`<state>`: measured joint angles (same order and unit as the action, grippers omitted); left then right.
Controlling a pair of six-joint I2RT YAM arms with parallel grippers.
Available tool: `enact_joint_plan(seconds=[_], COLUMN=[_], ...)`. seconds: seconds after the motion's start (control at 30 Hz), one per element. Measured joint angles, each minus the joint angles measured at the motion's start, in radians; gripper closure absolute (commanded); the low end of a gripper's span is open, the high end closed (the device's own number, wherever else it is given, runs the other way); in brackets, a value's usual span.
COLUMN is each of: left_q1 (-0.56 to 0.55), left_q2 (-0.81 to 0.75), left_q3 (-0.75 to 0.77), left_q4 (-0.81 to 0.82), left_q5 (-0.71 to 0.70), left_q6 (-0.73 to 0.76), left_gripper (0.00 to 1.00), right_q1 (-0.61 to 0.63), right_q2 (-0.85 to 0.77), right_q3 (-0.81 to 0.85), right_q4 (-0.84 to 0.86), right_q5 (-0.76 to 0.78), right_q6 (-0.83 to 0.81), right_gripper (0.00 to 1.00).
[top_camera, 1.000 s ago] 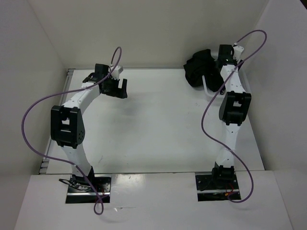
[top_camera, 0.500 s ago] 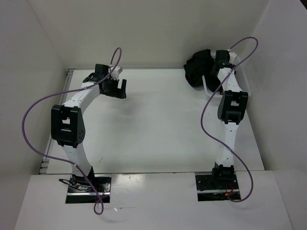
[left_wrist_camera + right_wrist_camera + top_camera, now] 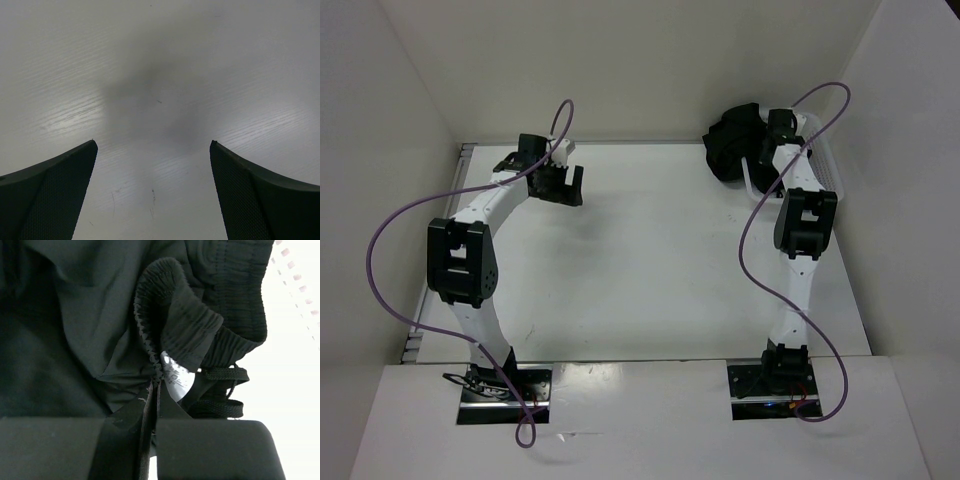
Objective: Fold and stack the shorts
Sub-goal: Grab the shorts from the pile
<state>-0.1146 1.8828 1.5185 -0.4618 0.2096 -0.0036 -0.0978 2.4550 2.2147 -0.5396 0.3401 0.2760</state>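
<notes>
The black shorts (image 3: 732, 145) lie bunched in a heap at the table's far right, spilling from a white mesh basket (image 3: 830, 170). My right gripper (image 3: 767, 140) reaches into the heap. In the right wrist view its jaws are pressed together on the ribbed waistband edge of the shorts (image 3: 165, 320), with a white tag (image 3: 175, 377) and a black drawstring (image 3: 220, 390) just right of the pinch. My left gripper (image 3: 560, 185) hovers over bare table at the far left, its fingertips (image 3: 70, 170) wide apart with nothing between them.
White walls close in the table on the left, back and right. The basket sits against the right wall behind my right arm. Purple cables loop off both arms.
My right gripper has pushed down into the shorts and shut on the waistband edge. The left arm has stayed still.
</notes>
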Motion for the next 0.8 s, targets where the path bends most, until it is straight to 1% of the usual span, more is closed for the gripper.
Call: enact_joint_plan(seconds=[0.17, 0.37, 0.53, 0.67, 0.73, 0.8], left_q1=[0.000, 0.000, 0.000, 0.000, 0.000, 0.000], left_q2=[0.000, 0.000, 0.000, -0.001, -0.003, -0.003], left_q3=[0.000, 0.000, 0.009, 0.029, 0.035, 0.040], left_q4=[0.006, 0.013, 0.013, 0.020, 0.021, 0.021], left_q5=[-0.001, 0.004, 0.011, 0.016, 0.020, 0.027], left_q6=[0.000, 0.000, 0.000, 0.000, 0.000, 0.000], left_gripper=[0.00, 0.00, 0.00, 0.00, 0.00, 0.00], right_q1=[0.016, 0.076, 0.132, 0.156, 0.163, 0.170], right_q2=[-0.047, -0.114, -0.196, -0.254, -0.294, -0.359], right_q3=[-0.065, -0.068, -0.081, -0.088, -0.108, -0.162], right_q4=[-0.002, -0.003, 0.015, 0.024, 0.028, 0.053], right_q5=[0.030, 0.138, 0.227, 0.262, 0.264, 0.271], right_q6=[-0.012, -0.020, -0.043, -0.055, -0.071, -0.102], right_gripper=[0.99, 0.99, 0.99, 0.99, 0.99, 0.99])
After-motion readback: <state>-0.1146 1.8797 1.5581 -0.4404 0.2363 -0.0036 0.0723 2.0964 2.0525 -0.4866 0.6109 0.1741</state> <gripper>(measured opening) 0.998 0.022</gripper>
